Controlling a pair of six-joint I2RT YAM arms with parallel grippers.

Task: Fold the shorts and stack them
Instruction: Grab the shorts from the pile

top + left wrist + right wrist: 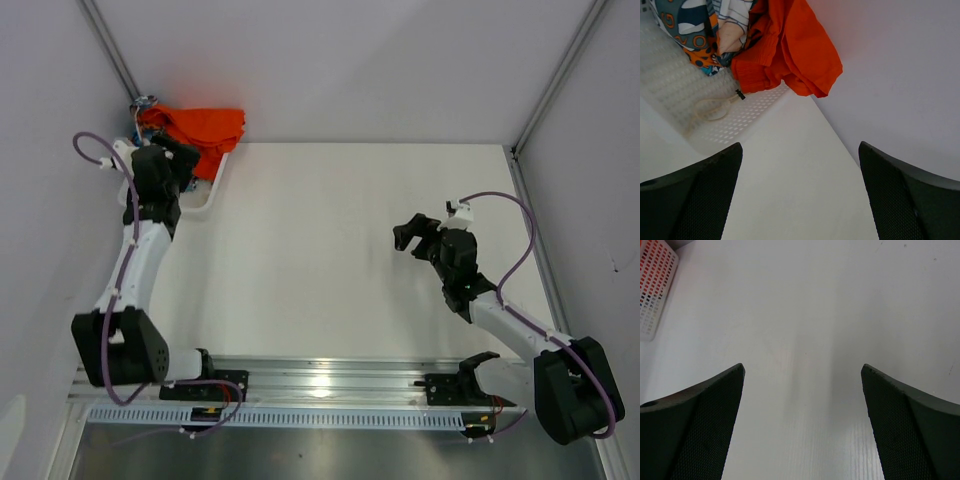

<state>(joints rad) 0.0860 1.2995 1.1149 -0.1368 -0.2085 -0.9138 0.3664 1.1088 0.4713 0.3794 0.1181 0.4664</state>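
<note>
Two soft, light shorts, the orange pair (205, 127) and printed pair (682, 22), are lying bunched in the basket (670, 85) at upper left; left hand (800, 150) and right hand (802, 370) are hovering open, overhanging orange hem looking easiest to pinch.

Both arms are white tubes jointed with bulky black housings, the left arm (135, 270) at eight o'clock overhead and the right arm (505, 318) at four. A lilac cable (134, 215) trails along each. The left pincer (800, 155) and right pincer (802, 375) have matte black, wedge-shaped fingers (700, 200) with finely dimpled faces.
</note>
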